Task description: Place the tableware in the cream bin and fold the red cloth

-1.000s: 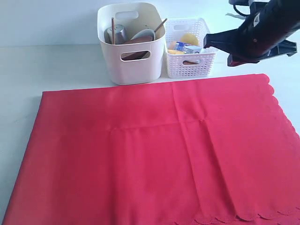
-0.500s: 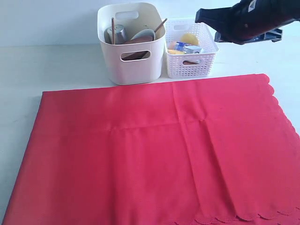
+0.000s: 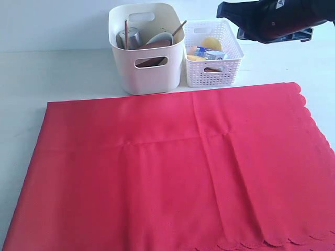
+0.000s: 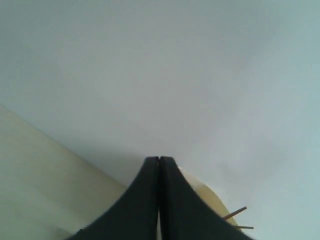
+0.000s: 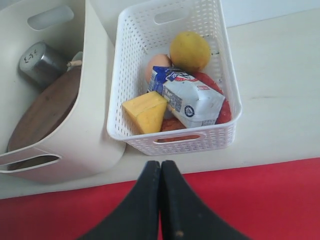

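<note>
The red cloth (image 3: 172,167) lies spread flat over the near table, scalloped edge to the right, and shows as a strip (image 5: 280,200) in the right wrist view. Behind it stands the cream bin (image 3: 146,73) holding the tableware: steel cup (image 3: 131,36), bowl (image 3: 159,37), wooden plate (image 3: 149,61), chopsticks (image 3: 125,32) and spoon handle (image 3: 180,27). From the right wrist I see the cup (image 5: 42,62) and plate (image 5: 45,112) in the bin (image 5: 85,130). My right gripper (image 3: 221,10) (image 5: 160,162) hangs shut and empty above the table strip between cloth and basket. My left gripper (image 4: 159,159) is shut, empty, facing the wall.
A white lattice basket (image 3: 230,63) stands right of the bin, with a lemon (image 5: 190,50), egg (image 5: 156,64), cheese wedge (image 5: 147,111) and milk carton (image 5: 192,100) inside. Pale tabletop (image 3: 52,73) shows left of the bin. The left arm is outside the exterior view.
My right arm has risen and swung back and left, from beside the basket's right rim to above it. Cloth, bin and basket have not moved.
</note>
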Robot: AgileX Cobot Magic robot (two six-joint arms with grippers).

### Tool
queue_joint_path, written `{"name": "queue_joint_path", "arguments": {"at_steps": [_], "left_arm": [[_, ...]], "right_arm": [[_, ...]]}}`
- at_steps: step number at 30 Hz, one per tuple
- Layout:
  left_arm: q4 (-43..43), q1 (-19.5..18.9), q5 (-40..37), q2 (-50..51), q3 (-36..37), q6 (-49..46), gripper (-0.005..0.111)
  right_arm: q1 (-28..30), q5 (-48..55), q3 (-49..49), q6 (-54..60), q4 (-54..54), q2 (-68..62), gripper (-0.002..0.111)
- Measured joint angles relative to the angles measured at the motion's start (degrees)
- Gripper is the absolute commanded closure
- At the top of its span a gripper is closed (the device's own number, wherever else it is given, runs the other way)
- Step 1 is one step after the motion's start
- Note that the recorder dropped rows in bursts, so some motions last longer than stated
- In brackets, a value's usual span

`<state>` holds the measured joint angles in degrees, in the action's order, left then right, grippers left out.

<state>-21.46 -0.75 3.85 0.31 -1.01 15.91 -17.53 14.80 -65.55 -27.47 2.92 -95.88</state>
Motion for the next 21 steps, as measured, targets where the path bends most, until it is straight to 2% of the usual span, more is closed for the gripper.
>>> {"name": "queue_joint_path", "arguments": {"at_steps": [5,15,21], "left_arm": [[0.0,-0.9,-3.8,4.1,-1.7,-2.0,0.107],[0.3,-1.5,-8.3,20.8,-7.5,-2.3,0.107],[4.4,-1.5,-10.3,31.4,-11.1,-3.6,0.107]], "right_arm": [[0.0,0.1,0.0,0.0,-0.1,0.0,0.108],[0.0,0.2,0.0,0.0,-0.2,0.0,0.108],[0.0,0.3,0.0,0.0,-0.2,0.0,0.108]]}}
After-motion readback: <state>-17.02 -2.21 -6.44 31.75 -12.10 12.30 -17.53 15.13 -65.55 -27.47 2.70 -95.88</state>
